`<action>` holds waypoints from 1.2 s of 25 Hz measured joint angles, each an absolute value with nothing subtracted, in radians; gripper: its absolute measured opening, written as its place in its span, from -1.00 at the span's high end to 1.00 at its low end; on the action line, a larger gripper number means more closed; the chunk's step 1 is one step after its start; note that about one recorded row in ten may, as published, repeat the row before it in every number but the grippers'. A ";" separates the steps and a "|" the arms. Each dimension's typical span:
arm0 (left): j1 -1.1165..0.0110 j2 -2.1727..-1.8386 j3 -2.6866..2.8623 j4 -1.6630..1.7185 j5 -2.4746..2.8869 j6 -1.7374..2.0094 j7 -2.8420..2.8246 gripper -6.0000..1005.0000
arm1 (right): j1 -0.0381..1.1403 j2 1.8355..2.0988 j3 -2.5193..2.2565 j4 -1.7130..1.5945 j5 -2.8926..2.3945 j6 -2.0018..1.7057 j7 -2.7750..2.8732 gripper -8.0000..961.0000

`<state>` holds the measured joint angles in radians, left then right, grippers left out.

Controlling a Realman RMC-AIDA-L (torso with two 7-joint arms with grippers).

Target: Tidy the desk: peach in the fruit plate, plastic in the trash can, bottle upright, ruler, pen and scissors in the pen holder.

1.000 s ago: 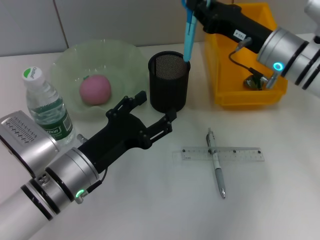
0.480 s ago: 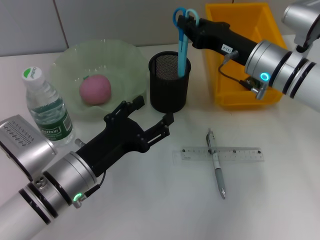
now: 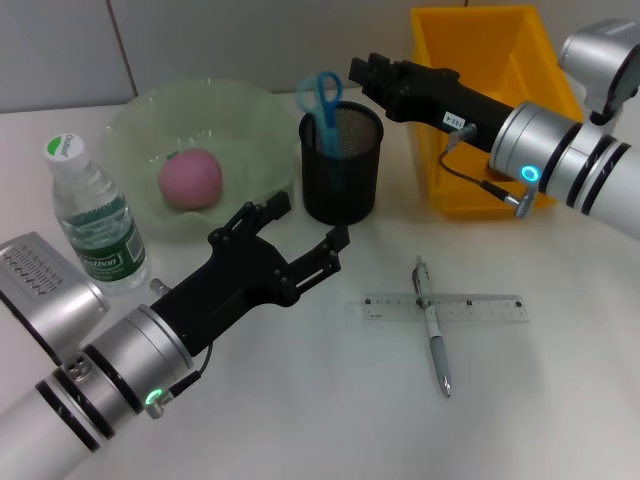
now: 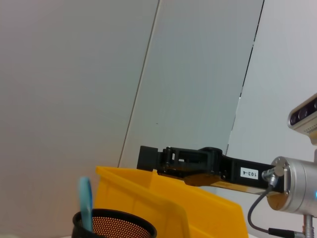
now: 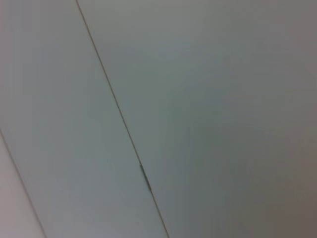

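The blue-handled scissors (image 3: 322, 98) stand in the black mesh pen holder (image 3: 341, 170), handles up; they also show in the left wrist view (image 4: 85, 202). My right gripper (image 3: 363, 73) is nearly closed and empty just beside the holder's rim, toward the yellow trash bin (image 3: 500, 50). My left gripper (image 3: 310, 222) is open and empty above the table in front of the holder. The pink peach (image 3: 191, 179) lies in the green fruit plate (image 3: 225, 105). The bottle (image 3: 92, 215) stands upright at the left. The pen (image 3: 433, 330) lies across the clear ruler (image 3: 480, 308). No plastic waste is visible on the table.
The right arm reaches across the bin's front wall. The left wrist view shows the holder rim (image 4: 116, 225), the bin (image 4: 168, 208) and the right gripper (image 4: 148, 157). The right wrist view shows only a grey wall.
The right gripper lowered the scissors into the pen holder, let them go and drew slightly aside. The left arm has barely moved.
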<state>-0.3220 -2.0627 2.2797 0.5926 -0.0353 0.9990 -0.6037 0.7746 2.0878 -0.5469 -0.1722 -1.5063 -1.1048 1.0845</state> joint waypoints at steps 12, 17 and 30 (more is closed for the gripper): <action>-0.321 -2.059 2.276 0.587 -0.032 1.021 -0.604 -0.73 | 0.739 2.084 -0.541 -0.196 -1.503 -1.216 1.084 -0.02; -0.322 -2.055 2.267 0.579 -0.008 1.027 -0.629 -0.73 | 0.721 2.084 -0.537 -0.200 -1.503 -1.244 1.085 -0.43; -0.330 -2.014 2.090 0.561 0.422 1.135 -0.904 -0.73 | 0.561 2.075 -0.560 -0.386 -1.522 -1.491 1.254 -0.60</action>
<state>-0.3295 -2.0139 2.0903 0.5609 0.4219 1.1352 -0.9037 0.5612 2.0753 -0.5602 -0.3860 -1.5225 -1.4912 1.2539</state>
